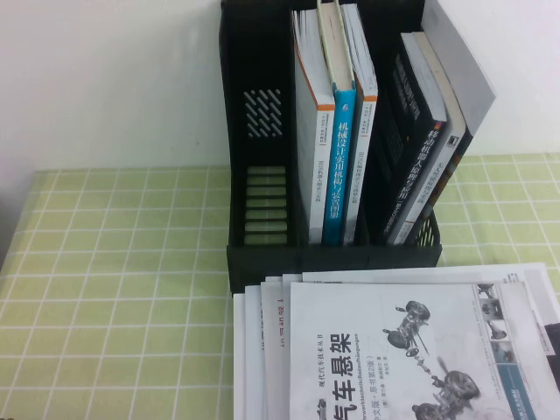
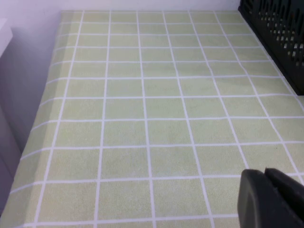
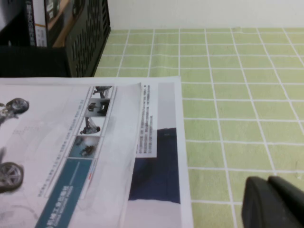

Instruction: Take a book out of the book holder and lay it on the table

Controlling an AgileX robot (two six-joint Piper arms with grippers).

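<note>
High view: white book (image 1: pixel 411 350) reads "汽车悬架"; right gripper (image 3: pixel 273 202) closed, empty; left gripper (image 2: pixel 268 199) unclear.

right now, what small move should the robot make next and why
Probably raise the right gripper, shut and low over the table beside the white books, toward the grey book leaning in the book holder's right compartment. The left gripper, also shut, looks farther away.
</note>
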